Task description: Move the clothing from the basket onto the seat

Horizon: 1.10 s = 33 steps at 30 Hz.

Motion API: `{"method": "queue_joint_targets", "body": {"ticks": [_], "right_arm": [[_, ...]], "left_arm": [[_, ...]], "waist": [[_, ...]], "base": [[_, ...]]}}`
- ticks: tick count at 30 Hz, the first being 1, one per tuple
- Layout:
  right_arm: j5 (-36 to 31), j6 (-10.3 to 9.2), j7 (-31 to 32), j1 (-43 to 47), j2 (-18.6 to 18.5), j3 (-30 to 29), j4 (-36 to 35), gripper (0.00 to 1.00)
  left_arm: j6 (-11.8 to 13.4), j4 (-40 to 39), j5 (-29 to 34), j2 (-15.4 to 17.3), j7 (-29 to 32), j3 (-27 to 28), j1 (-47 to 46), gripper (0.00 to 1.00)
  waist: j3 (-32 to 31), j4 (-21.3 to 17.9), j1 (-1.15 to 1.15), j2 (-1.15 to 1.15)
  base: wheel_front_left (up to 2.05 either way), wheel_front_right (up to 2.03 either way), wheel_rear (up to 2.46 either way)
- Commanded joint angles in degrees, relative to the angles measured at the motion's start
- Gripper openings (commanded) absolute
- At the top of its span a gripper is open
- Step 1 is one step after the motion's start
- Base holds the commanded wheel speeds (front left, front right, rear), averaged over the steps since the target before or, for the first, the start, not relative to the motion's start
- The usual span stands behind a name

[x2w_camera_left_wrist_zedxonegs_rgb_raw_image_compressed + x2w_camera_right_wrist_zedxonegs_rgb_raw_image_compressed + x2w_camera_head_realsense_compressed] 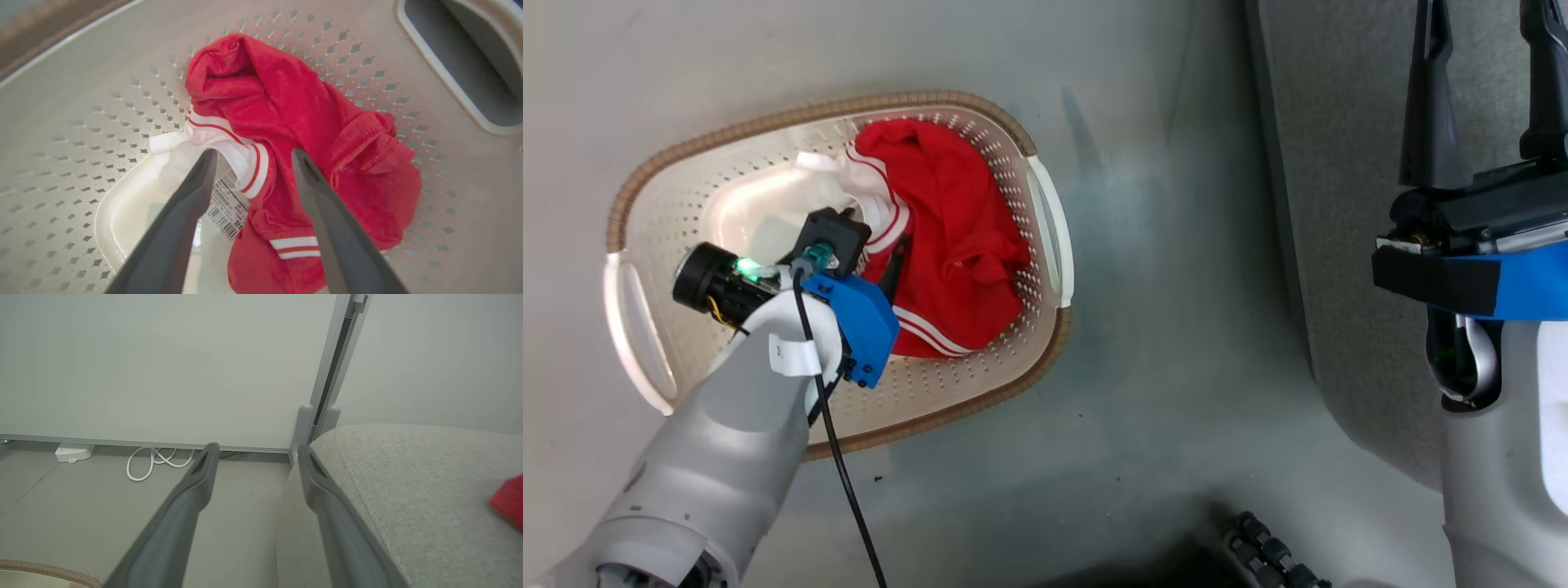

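The cream basket (980,400) stands on the floor at the left of the head view. Inside it lies the red clothing (956,237) with white stripe trim, bunched toward the right wall. My left arm reaches down into the basket. In the left wrist view my left gripper (254,157) is open, its two dark fingers standing just above the clothing (294,122), on either side of a white striped cuff and a barcode tag (226,204). My right gripper (1486,82) is open beside the grey seat (1339,204) with nothing between its fingers. A red piece (508,502) lies on the seat (408,498).
Grey floor (1176,327) separates basket and seat. In the right wrist view a pale wall panel (163,367) on a metal leg (304,428) stands behind the seat, with a white cable (157,461) and a white box (73,452) on the floor below it.
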Motion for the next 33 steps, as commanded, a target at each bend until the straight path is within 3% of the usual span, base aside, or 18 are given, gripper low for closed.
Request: {"method": "queue_joint_targets", "body": {"ticks": [1,21,22,23,24,33], "right_arm": [[0.0,0.01,0.0,-1.3,0.2,0.1,-0.4,1.0],[-0.4,0.01,0.0,-3.2,0.1,1.1,-2.3,1.0],[-0.4,0.01,0.0,-3.1,0.0,1.1,-2.2,1.0],[-0.5,0.01,0.0,-3.1,0.0,1.0,-2.2,1.0],[-0.4,0.01,0.0,-3.0,0.0,1.0,-2.2,1.0],[-0.7,0.01,0.0,-2.9,-0.3,0.7,-1.5,1.0]], "left_arm": [[0.0,0.4,-0.4,0.6,0.3,-0.8,-1.4,1.0],[0.0,3.1,-5.7,2.0,2.3,-10.8,-8.9,1.0],[0.0,3.3,-6.0,1.8,2.3,-11.2,-9.1,0.58],[0.0,3.4,-6.3,1.6,1.9,-11.5,-9.2,0.24],[0.0,3.4,-6.2,1.5,1.6,-12.0,-9.4,0.0],[0.0,3.3,-8.9,0.2,0.7,-15.7,-9.3,0.0]], "waist": [[2.1,-0.5,-0.01,0.0],[10.8,-2.5,-0.01,0.0],[10.8,-2.5,-0.01,0.0],[10.9,-2.4,-0.01,0.0],[10.9,-2.4,-0.01,0.0],[9.5,-1.4,-0.01,0.0]], "base": [[0.0,0.0,0.0],[0.0,0.0,0.0],[0.0,0.0,0.0],[0.0,0.0,0.0],[0.0,0.0,0.0],[0.0,0.0,0.0]]}}
